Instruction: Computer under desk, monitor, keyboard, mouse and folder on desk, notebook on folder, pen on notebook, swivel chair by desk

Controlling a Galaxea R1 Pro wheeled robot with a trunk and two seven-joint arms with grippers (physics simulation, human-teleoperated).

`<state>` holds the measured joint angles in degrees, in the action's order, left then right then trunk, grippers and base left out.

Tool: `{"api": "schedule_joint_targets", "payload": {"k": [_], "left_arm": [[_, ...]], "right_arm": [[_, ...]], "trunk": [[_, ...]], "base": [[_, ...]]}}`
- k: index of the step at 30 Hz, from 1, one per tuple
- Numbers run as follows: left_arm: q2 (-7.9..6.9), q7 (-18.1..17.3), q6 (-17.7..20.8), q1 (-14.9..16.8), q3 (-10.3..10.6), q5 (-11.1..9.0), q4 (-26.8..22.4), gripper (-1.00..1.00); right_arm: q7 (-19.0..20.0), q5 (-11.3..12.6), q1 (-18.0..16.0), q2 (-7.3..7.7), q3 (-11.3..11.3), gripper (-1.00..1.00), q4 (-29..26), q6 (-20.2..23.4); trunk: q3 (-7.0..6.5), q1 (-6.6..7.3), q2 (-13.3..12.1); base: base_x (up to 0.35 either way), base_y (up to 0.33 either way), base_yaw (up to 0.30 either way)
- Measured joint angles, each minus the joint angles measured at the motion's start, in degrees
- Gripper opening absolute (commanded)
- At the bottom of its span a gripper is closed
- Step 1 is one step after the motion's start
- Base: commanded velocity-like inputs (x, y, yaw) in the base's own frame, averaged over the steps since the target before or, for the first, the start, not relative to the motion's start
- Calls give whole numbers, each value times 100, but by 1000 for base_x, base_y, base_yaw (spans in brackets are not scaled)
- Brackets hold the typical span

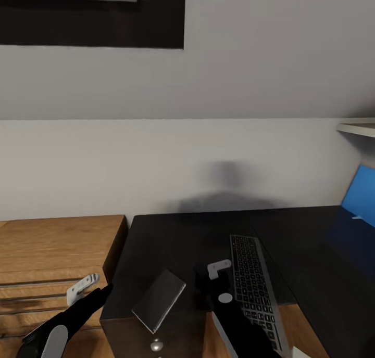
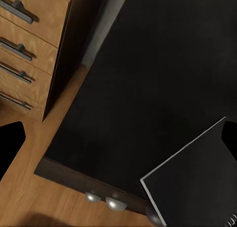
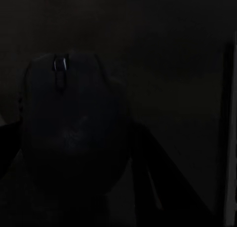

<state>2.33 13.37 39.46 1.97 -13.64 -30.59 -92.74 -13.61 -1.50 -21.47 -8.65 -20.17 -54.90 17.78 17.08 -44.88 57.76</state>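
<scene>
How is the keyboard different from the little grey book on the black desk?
The keyboard is long and covered in rows of dark keys; the notebook is shorter with a plain grey cover. The keyboard runs nearly straight away from the robot, while the notebook sits turned at a slant by the desk's front edge. Both lie flat on the desk.

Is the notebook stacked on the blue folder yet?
No, the notebook lies on the desk left of the keyboard, apart from the folder.
</scene>
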Motion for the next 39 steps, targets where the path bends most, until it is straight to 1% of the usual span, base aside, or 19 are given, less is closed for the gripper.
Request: {"api": "schedule_joint_targets", "payload": {"k": [5,8,11,23,25,30,39], "left_arm": [[0,0,-5,0,0,0,0,100],[0,0,-7,0,0,0,0,100],[7,0,-1,0,0,0,0,100],[3,-7,0,0,34,0,0,100],[1,-8,0,0,31,0,0,100],[0,-9,0,0,34,0,0,100],[2,-16,0,0,35,0,0,100]], "right_arm": [[1,-1,-25,-21,4,-100,320,-181],[1,-3,-45,-23,4,-100,412,-233],[1,2,-119,-21,12,-100,570,-296],[7,18,-658,-39,25,-100,1894,-1051],[8,20,-701,-78,26,-100,2053,-1118],[8,16,-726,-130,28,-100,2167,-1157],[3,20,-731,-135,14,-100,2191,-1167]], "trunk": [[0,1,0],[0,1,0],[0,0,0],[0,-1,0],[0,-1,0],[0,-1,0],[0,-1,0]], "base": [[128,5,0],[173,1,0],[30,0,0],[3,0,0],[0,0,0],[0,0,0],[0,0,0]]}}
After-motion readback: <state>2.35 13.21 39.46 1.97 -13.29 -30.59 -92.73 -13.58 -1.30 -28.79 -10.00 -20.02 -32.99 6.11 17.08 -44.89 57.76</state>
